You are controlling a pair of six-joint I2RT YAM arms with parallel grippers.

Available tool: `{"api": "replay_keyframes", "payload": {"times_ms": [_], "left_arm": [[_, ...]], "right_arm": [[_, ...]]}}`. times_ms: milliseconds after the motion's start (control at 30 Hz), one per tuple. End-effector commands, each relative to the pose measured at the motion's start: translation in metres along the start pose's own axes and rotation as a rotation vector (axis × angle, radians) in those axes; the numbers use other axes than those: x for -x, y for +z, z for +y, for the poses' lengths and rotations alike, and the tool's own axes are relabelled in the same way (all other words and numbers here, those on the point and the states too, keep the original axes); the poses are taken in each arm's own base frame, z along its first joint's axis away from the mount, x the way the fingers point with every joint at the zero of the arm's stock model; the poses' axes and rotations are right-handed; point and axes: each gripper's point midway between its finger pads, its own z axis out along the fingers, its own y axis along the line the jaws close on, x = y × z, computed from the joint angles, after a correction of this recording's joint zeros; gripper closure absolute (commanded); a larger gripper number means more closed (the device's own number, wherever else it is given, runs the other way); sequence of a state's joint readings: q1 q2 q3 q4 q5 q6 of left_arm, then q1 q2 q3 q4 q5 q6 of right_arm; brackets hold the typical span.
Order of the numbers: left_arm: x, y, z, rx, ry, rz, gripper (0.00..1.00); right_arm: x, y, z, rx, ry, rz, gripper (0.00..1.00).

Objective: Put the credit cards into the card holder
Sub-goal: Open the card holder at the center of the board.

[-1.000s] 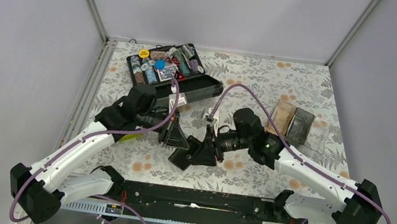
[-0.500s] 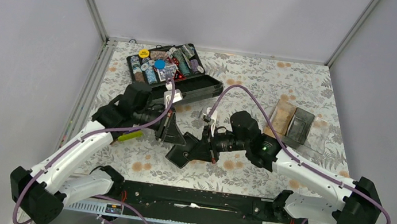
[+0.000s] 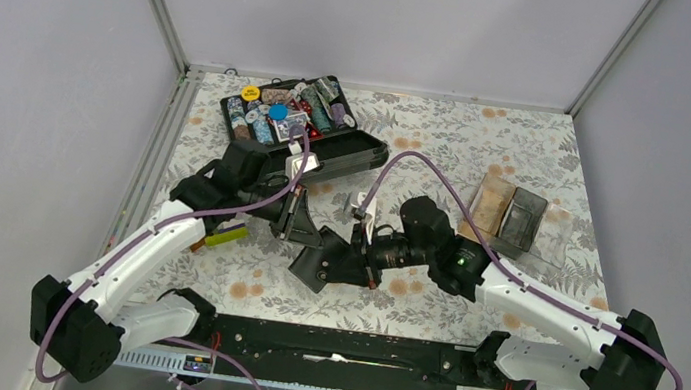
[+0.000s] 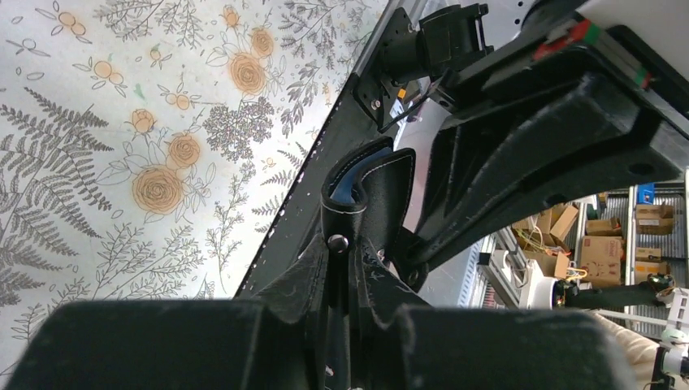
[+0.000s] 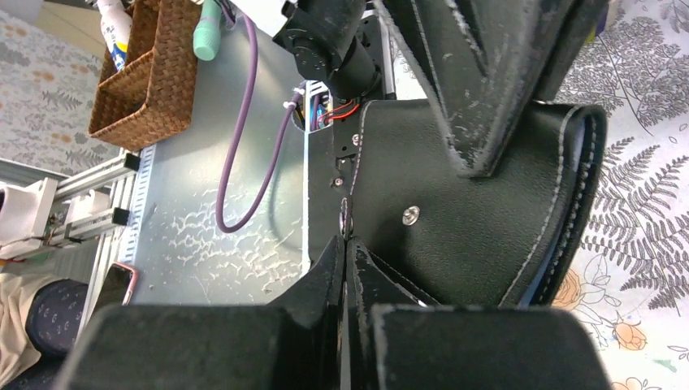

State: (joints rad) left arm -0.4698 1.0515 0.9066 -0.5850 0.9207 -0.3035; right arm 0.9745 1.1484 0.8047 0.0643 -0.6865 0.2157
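The black card holder (image 3: 320, 266) hangs between both grippers well above the table's front middle, partly open, with its blue-grey lining showing in the left wrist view (image 4: 361, 175). My left gripper (image 3: 302, 234) is shut on one flap by the snap stud (image 4: 338, 242). My right gripper (image 3: 354, 263) is shut on the opposite flap's edge (image 5: 344, 236); the holder's black outside fills the right wrist view (image 5: 471, 219). A yellow card (image 3: 226, 235) lies on the table, partly under my left forearm. A tan card (image 3: 490, 204) lies in the clear tray.
The open black chip case (image 3: 302, 127) with poker chips stands at the back left, close behind my left wrist. The clear acrylic tray (image 3: 525, 219) sits at the right. The black rail (image 3: 332, 345) runs along the near edge.
Both grippers and the card holder have shifted only a little. My left wrist has moved back toward the chip case. My left grip is unchanged; my right gripper has closed.
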Motion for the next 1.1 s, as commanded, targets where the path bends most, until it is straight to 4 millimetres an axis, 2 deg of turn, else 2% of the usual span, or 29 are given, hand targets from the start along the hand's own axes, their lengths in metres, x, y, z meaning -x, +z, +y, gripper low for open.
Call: {"api": "replay_keyframes", "payload": {"times_ms": [0,167,233,333,367,467,600,733,900,1067], "left_arm": [[0.039,-0.003,0.017,0.092,0.077,-0.125,1.00],[0.039,-0.003,0.020,0.104,0.068,-0.123,1.00],[0.039,-0.005,0.023,0.133,0.068,-0.135,1.00],[0.041,-0.011,0.031,0.214,0.048,-0.199,1.00],[0.042,-0.012,0.035,0.247,0.029,-0.229,1.00],[0.044,-0.013,0.039,0.316,-0.012,-0.334,1.00],[0.039,-0.001,0.038,0.341,-0.103,-0.472,1.00],[0.020,0.013,0.066,0.396,-0.268,-0.589,1.00],[-0.005,0.031,0.095,0.473,-0.393,-0.656,1.00],[-0.017,0.047,0.103,0.474,-0.415,-0.666,1.00]], "right_arm": [[0.010,-0.004,0.050,0.204,-0.060,0.018,1.00],[0.016,-0.005,0.048,0.176,-0.066,-0.005,1.00],[0.023,-0.006,0.035,0.080,-0.060,-0.048,0.83],[0.037,-0.013,0.019,-0.059,-0.050,-0.124,0.47],[0.043,-0.019,0.016,-0.099,-0.049,-0.157,0.40],[0.052,-0.034,0.000,-0.243,0.000,-0.237,0.33],[0.044,-0.050,-0.034,-0.445,0.126,-0.324,0.31],[0.023,-0.062,-0.067,-0.613,0.305,-0.398,0.35],[-0.004,-0.054,-0.078,-0.633,0.412,-0.367,0.45],[-0.028,-0.034,-0.084,-0.600,0.494,-0.295,0.54]]}}
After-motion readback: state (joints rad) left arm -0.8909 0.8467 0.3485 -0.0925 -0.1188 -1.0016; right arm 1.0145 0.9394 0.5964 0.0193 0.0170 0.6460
